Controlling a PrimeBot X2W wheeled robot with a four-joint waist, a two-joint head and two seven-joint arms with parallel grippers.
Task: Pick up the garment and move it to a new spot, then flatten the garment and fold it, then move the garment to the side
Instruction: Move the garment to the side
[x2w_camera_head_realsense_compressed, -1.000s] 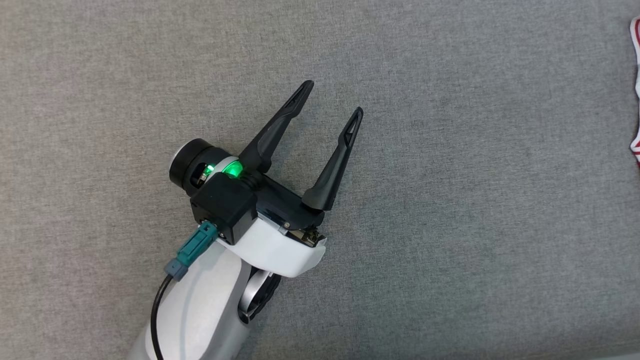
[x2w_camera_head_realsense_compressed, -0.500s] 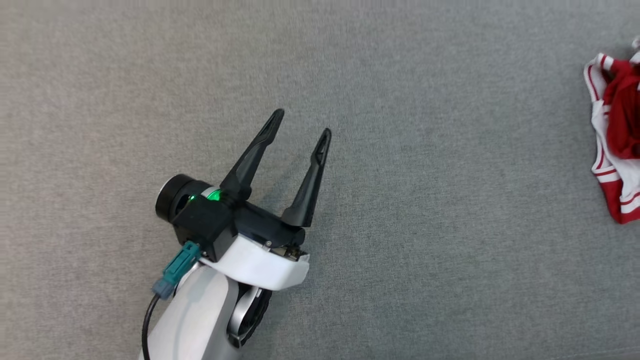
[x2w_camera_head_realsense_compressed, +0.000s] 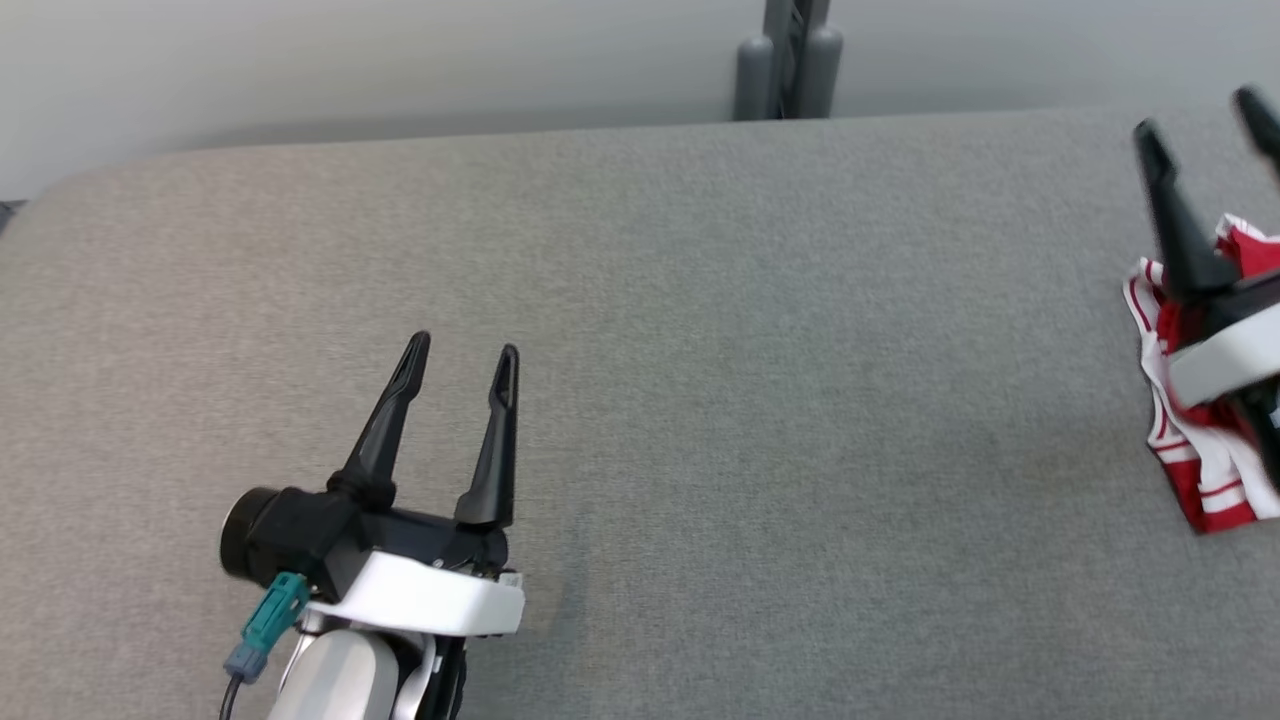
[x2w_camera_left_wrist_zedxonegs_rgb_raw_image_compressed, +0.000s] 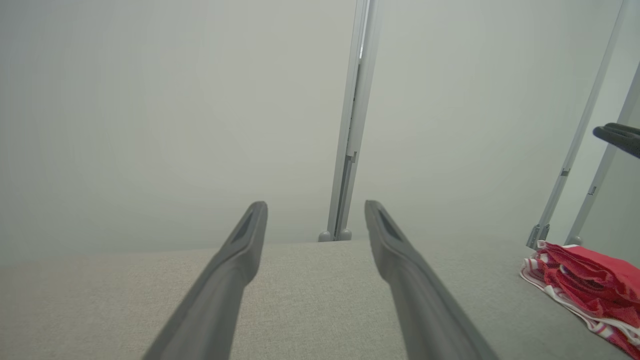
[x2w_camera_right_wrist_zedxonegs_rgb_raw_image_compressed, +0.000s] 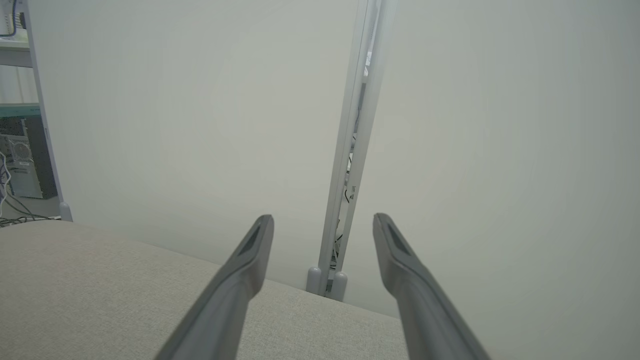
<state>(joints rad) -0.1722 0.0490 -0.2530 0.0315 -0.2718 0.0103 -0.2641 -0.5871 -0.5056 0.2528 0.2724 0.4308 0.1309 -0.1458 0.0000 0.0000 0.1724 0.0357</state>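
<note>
As our view swings right, the bunched red-and-white garment comes into frame at the right edge of the grey table by our right claw, which like the left claw gapes empty, fitting a pickup ahead or a finished set-aside.

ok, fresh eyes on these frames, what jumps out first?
The red and white garment, crumpled at the far right of the grey padded surface, is the one splash of colour. The right gripper overlaps it in the head view, open; the left gripper, also open, sits lower left over bare fabric.
</note>
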